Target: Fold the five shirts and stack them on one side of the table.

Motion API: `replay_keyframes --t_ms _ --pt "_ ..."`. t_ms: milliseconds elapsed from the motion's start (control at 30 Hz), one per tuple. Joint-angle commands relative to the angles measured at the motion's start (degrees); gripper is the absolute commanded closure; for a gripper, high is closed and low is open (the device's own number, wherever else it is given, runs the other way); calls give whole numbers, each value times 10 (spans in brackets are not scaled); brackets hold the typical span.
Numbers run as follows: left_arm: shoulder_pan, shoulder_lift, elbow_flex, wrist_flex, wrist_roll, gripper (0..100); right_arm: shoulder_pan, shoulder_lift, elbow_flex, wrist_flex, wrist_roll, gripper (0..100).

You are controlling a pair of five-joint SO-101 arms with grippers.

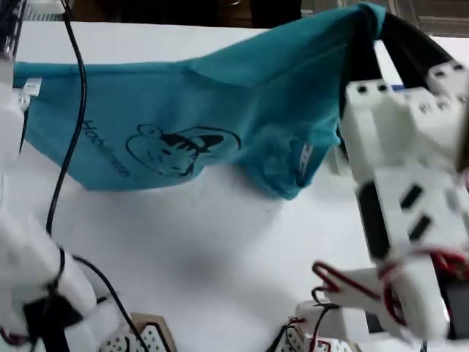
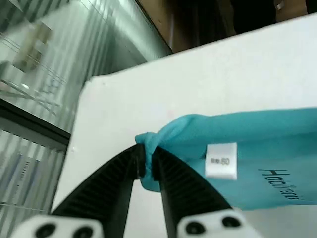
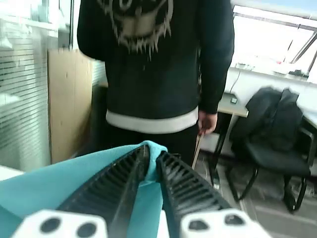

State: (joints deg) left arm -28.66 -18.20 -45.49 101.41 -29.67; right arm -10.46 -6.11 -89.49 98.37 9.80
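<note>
A teal shirt [image 1: 190, 125] with a black cartoon print hangs stretched in the air over the white table [image 1: 205, 249], held at two corners. My left gripper [image 2: 146, 159] is shut on one bunched corner of the shirt [image 2: 247, 148], beside a white size label [image 2: 221, 160], at the table's left side. My right gripper [image 3: 151, 159] is shut on the opposite corner of the shirt [image 3: 54, 186], raised high at the far right, where the cloth peaks [image 1: 366, 15] in the high view. The shirt's lower edge sags toward the table's middle.
The white body of the right arm [image 1: 399, 183] with red wires fills the right foreground. A black cable [image 1: 73, 125] hangs across the left. Arm bases [image 1: 146, 337] stand at the near edge. A person in a dark top [image 3: 153, 59] stands beyond the table.
</note>
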Motion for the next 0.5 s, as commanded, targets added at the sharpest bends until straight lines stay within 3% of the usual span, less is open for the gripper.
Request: replay_keyframes --t_ms 0,233,467 --pt "19 -87 33 9 4 974 10 -37 -9 -2 0 980" --pt "22 -218 167 4 4 974 7 -103 -5 0 25 980" --pt "22 -302 179 4 9 974 9 -175 -4 2 25 980"
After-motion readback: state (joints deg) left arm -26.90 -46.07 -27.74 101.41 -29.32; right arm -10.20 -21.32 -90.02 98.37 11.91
